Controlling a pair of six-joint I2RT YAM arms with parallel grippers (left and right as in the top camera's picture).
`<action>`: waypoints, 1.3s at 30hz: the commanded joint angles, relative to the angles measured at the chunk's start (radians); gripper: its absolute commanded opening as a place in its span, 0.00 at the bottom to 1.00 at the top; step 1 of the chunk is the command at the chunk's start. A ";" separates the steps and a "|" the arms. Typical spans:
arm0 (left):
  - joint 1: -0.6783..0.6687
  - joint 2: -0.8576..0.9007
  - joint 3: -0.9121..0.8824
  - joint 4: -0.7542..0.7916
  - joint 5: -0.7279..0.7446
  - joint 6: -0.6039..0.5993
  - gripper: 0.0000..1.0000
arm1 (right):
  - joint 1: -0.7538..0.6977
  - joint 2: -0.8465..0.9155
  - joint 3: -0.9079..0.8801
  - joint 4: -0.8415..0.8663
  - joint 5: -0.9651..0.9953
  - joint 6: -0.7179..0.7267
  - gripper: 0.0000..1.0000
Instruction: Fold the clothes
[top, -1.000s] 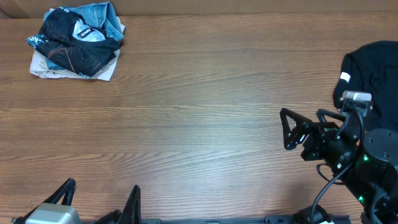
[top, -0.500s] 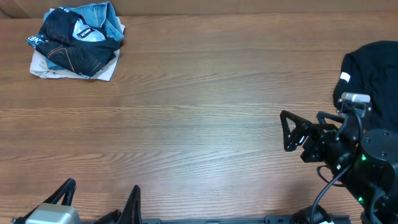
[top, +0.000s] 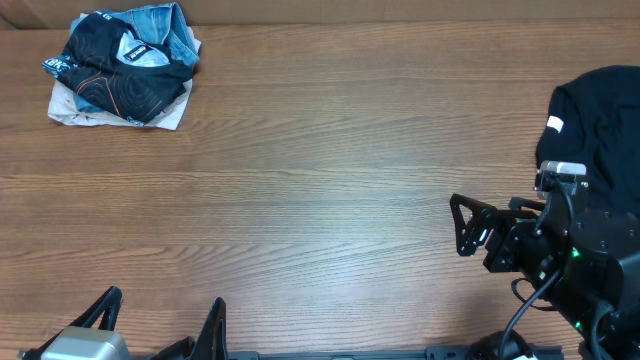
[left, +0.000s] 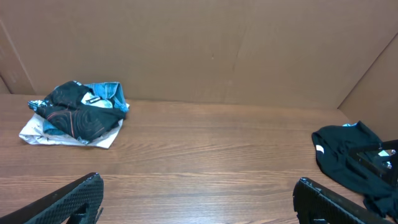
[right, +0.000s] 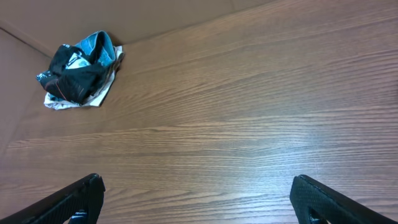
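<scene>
jersey (top: 125, 85) crumpled at table (top: 320, 180) far-left corner, logo print too small to read; black garment (top: 600, 110), blank white tag, right edge; left gripper (top: 160, 305), right gripper (right: 198, 182) wide apart, empty

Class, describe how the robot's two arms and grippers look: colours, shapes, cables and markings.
Both grippers are black. The left gripper has slim tapering jaws and a pale grey housing behind them. The right gripper has hollow triangular jaws on a black arm, with looping black cables, a green light and a silver-white block.

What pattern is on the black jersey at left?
The jersey shows thin orange curved lines; clearest overhead.
</scene>
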 joint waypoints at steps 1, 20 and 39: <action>-0.006 0.005 -0.002 0.002 -0.007 0.016 1.00 | 0.005 -0.005 -0.003 0.002 0.014 0.001 1.00; -0.006 0.005 -0.002 0.002 -0.007 0.016 1.00 | -0.227 -0.376 -0.415 0.293 0.074 -0.069 1.00; -0.006 0.005 -0.002 0.002 -0.007 0.016 1.00 | -0.291 -0.717 -1.064 0.815 0.047 -0.127 1.00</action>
